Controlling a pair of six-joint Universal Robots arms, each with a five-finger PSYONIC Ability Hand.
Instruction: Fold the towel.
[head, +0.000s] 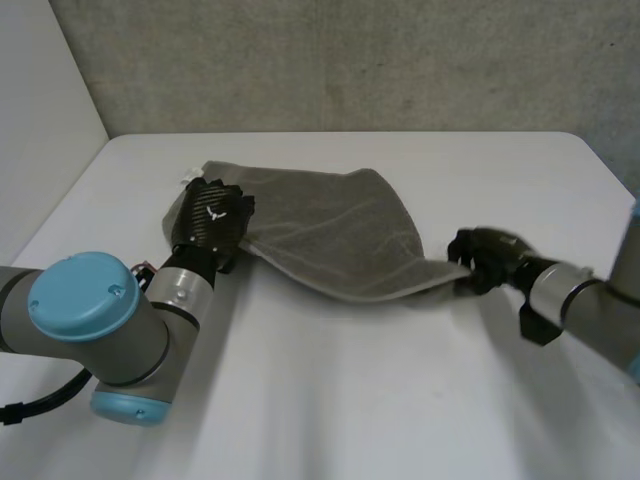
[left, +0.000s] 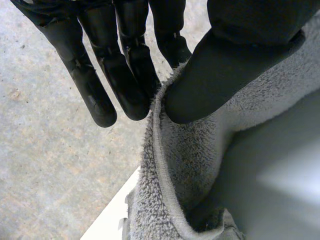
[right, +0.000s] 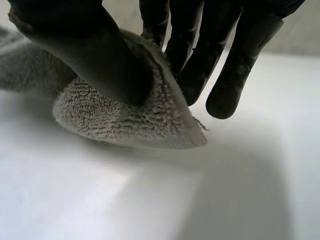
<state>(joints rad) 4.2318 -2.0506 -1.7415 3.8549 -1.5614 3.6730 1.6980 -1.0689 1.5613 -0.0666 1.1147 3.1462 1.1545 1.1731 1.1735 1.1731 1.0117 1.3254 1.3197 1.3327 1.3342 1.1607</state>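
Towel spans left-right between your hands: left hand and right hand each have fingers pinching 1 end.

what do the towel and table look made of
Towel: grey terry cloth, probably cotton, matte; fuzzy looped pile and a stitched hem show. Table: smooth white top with a faint sheen, perhaps laminate or painted board; the look leaves it open.
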